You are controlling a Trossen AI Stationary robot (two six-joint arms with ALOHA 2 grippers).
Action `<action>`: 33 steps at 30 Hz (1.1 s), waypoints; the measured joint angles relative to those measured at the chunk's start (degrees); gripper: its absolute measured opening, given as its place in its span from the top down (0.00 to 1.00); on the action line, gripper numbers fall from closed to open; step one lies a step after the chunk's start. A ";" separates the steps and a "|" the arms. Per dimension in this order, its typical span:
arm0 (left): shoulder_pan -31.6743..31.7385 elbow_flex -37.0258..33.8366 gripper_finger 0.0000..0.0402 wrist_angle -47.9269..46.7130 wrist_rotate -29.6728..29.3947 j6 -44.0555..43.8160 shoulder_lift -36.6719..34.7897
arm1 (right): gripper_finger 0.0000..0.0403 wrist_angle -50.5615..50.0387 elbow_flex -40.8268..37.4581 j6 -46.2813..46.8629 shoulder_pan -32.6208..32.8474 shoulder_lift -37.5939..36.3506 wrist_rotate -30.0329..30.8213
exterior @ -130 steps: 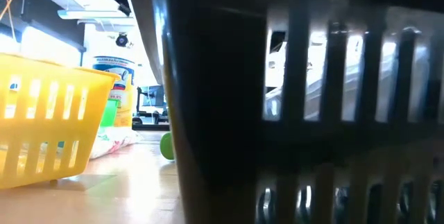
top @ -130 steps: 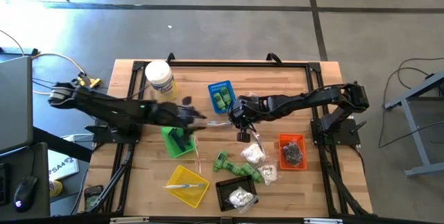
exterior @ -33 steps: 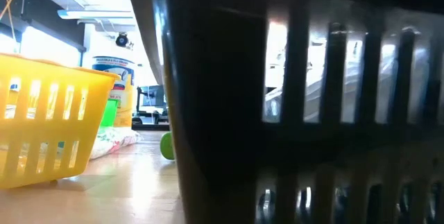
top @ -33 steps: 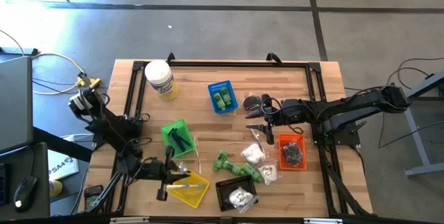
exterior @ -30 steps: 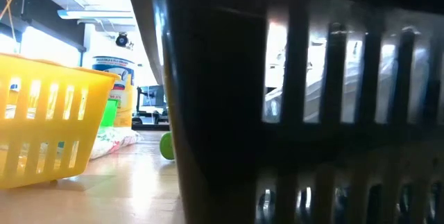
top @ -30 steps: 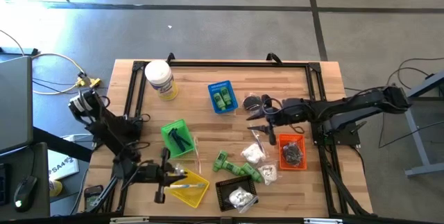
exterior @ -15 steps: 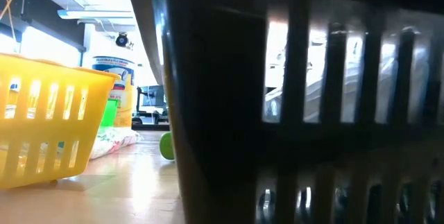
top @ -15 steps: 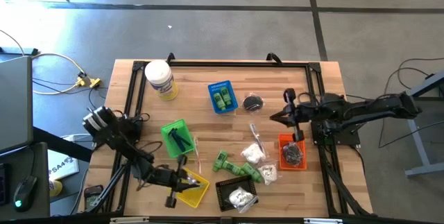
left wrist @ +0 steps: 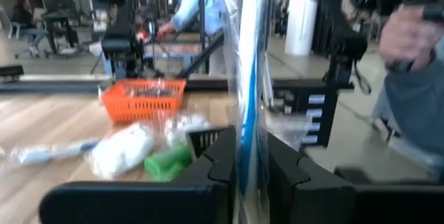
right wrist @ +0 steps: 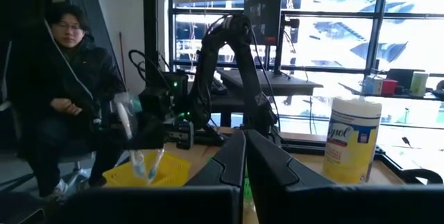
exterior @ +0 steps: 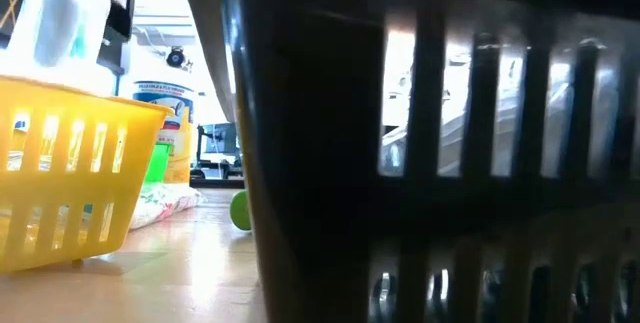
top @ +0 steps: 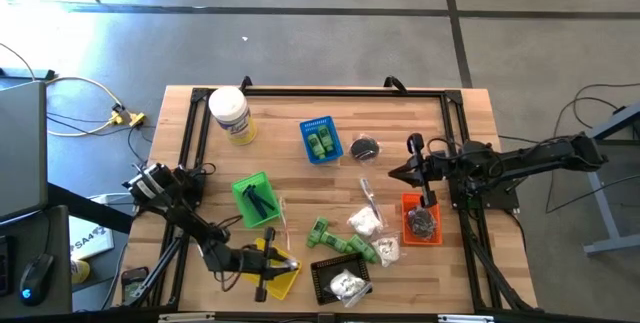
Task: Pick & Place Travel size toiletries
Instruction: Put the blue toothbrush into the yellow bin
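Left hand (top: 268,266) low over the yellow basket (top: 283,278) near the front edge of the surface, left of centre; its fingers (left wrist: 220,156) pinch a thin pale stick in a clear wrapper (left wrist: 251,71), held upright above the basket. Right wrist view shows the same: wrapped stick hanging down into the yellow basket

Right hand (top: 399,173) raised by the right edge of the surface, just above the orange basket (top: 420,221); fingers (right wrist: 232,156) pressed together, nothing between them

Toiletries on the surface:
- two green bottles (top: 320,143) in the blue basket (top: 319,123), back centre
- loose green bottles (top: 340,241) lying front centre, white packets (top: 364,222) just beside them
- another wrapped stick (top: 369,199) lying flat between the blue basket and the packets
- white packets in the black basket (top: 340,269) at the front edge
- black pieces in the orange basket and in the green basket (top: 243,203)
- small round black piece (top: 365,148) right of the blue basket

White jar with yellow label (top: 231,115) near the back left corner. Low view mostly blocked by the black basket wall; yellow basket at its left

A seated person (right wrist: 59,92) beyond the surface in the right wrist view; another person's sleeve (left wrist: 416,99) in the left wrist view
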 joint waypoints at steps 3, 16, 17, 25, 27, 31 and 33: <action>0.00 -0.04 0.90 -2.66 -0.22 -1.18 0.00 | 0.98 -0.06 0.00 0.02 -0.01 0.01 -0.09; -0.70 -0.04 0.90 -3.77 -3.90 -3.70 0.00 | 0.98 -0.03 0.00 0.12 0.01 0.01 0.01; -1.30 -0.07 0.92 -1.78 -5.34 -1.90 0.00 | 0.98 -0.03 0.00 0.26 0.01 0.01 0.02; -9.65 -2.84 0.94 11.10 -14.36 12.48 -0.34 | 0.98 -0.07 0.01 0.22 -0.02 0.21 -1.04; -9.81 -2.83 0.94 11.21 -15.98 13.09 -0.61 | 0.98 0.07 0.07 0.04 0.01 1.14 -1.89; -9.00 -2.71 0.96 11.23 -12.64 17.93 -1.40 | 0.98 2.35 0.75 0.11 0.01 5.55 -1.78; -8.90 -2.50 0.96 11.21 -11.36 21.73 -2.80 | 0.98 3.64 2.45 0.75 0.64 9.57 -2.68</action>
